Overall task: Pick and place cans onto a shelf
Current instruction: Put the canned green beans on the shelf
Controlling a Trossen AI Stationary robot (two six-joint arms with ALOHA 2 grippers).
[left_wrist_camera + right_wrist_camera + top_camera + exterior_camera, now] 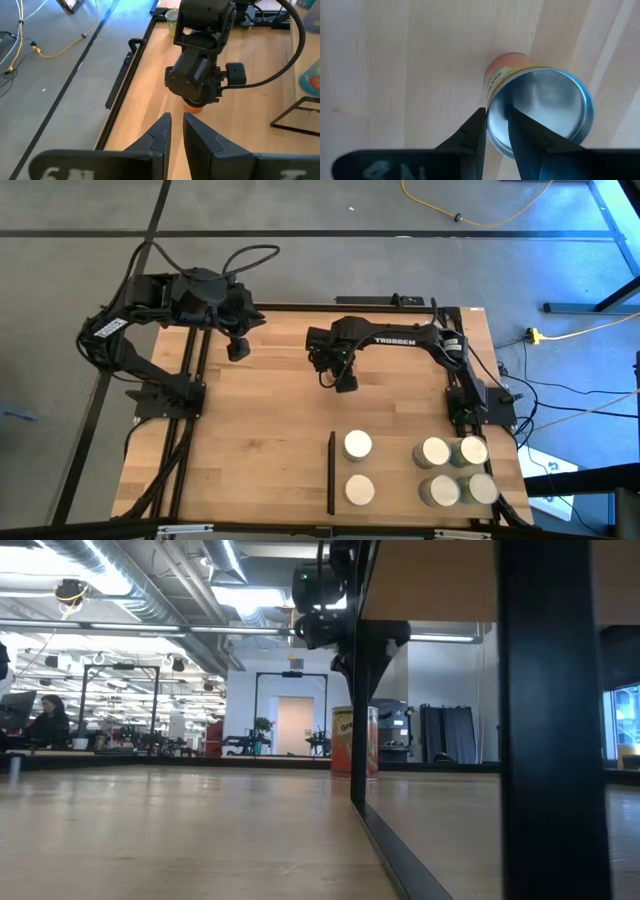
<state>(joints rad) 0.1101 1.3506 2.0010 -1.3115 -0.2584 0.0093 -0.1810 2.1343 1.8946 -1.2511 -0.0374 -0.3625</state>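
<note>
An orange-labelled can (540, 107) with an open, shiny hollow top stands upright on the bare tabletop near the table's middle; it also shows in the low view (355, 740). My right gripper (345, 383) is above it, part open at its rim (496, 117). My left gripper (237, 350) hangs shut and empty over the table's far left part (177, 120). The light-wood shelf (395, 472) with its black bar (331, 472) lies at the near right. Several cream-topped cans stand on it: two near the bar (357, 445) and the others at its right end (455, 470). My right gripper straddles the can's wall at its open top rim (490, 117), with one finger (522, 132) inside the hollow and the other finger (474, 132) outside. The fingers come from above, pointing down. The can stands upright with its base on the table.
Bare tabletop (260, 440) lies to the left of the shelf's bar and between the two arms. The left arm's base (165, 395) stands at the left edge and the right arm's base (480, 405) at the right edge. Cables lie on the floor beyond the table.
</note>
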